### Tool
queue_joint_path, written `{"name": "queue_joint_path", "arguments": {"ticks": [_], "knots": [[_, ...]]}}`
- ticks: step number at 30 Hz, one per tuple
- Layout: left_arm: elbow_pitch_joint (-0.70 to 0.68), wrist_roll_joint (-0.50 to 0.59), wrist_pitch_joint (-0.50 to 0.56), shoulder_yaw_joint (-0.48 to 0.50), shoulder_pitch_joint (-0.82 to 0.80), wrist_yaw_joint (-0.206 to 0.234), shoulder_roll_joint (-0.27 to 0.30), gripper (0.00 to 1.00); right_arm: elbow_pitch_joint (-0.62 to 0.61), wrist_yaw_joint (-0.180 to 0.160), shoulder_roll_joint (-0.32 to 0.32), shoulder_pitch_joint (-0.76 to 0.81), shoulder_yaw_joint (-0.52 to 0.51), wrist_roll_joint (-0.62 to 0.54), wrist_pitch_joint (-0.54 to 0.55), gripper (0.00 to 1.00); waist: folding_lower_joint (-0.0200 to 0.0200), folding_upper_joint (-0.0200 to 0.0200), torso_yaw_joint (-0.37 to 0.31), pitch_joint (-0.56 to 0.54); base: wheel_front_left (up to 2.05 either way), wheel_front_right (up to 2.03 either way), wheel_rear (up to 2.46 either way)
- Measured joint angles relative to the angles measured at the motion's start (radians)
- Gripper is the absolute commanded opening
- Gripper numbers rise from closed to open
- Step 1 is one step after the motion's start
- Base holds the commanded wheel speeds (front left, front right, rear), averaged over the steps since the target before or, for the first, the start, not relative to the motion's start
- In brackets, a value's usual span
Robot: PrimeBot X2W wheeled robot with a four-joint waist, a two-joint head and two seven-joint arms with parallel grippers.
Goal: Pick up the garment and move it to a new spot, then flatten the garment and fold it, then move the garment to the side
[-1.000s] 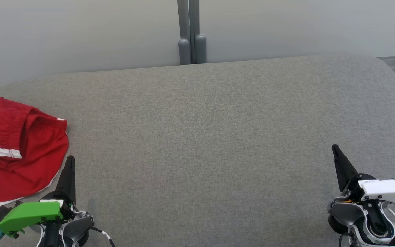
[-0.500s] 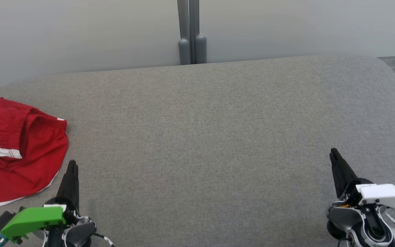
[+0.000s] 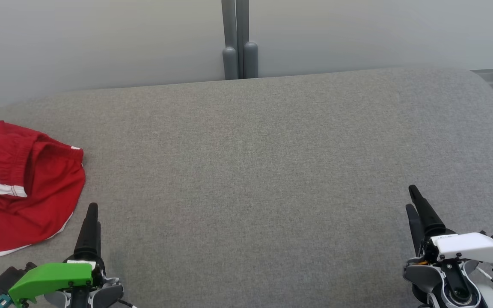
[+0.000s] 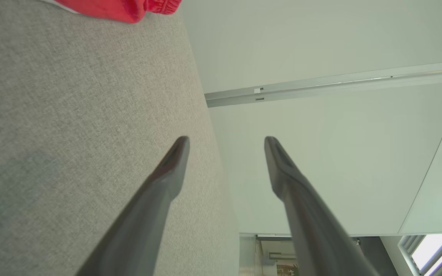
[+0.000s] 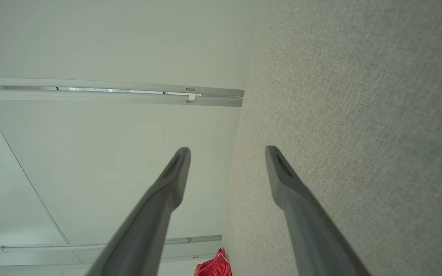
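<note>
The red shorts [image 3: 19, 188] are looking like soft matt cloth; the grey cushion [image 3: 263, 171] is showing coarse woven fabric; the dark fingers [image 4: 159, 191] are looking smooth and matt.

Soft, even light washes the grey cushion [image 3: 272, 149]; shadows are faint, and the left gripper [image 4: 226, 140] blurs near the lens.

We saw a wide grey fabric surface [image 3: 272, 162] with rounded far corners, set before a pale wall [image 3: 101, 42]. Behind its far edge, near the middle, rose a grey double post [image 3: 236, 25] with two rounded stubs [image 3: 230, 64] at its foot. The left wrist view showed us a bright window [image 4: 432, 253].
</note>
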Motion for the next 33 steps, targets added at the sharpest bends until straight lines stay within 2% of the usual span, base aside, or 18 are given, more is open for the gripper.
{"name": "queue_joint_path", "arguments": {"ticks": [14, 22, 33], "knots": [[0.012, 0.321, -0.064, -0.021, -0.002, 0.0, 0.001, 1.0, 0.01, 0.0, -0.003, -0.02, 0.024, -0.323, -0.065, 1.0, 0.0, 0.0, 0.003, 0.004, 0.0, 0.0, 0.0], [0.025, 0.459, -0.095, -0.03, -0.004, 0.0, 0.001, 1.0, 0.021, 0.0, -0.003, -0.028, 0.036, -0.486, -0.094, 1.0, 0.0, 0.0, 0.003, 0.006, 0.0, 0.0, 0.0], [0.039, 0.627, -0.132, -0.036, -0.006, 0.0, 0.001, 1.0, 0.04, 0.0, -0.004, -0.037, 0.059, -0.65, -0.134, 1.0, 0.0, 0.0, 0.003, 0.006, 0.0, 0.0, 0.0]]}}
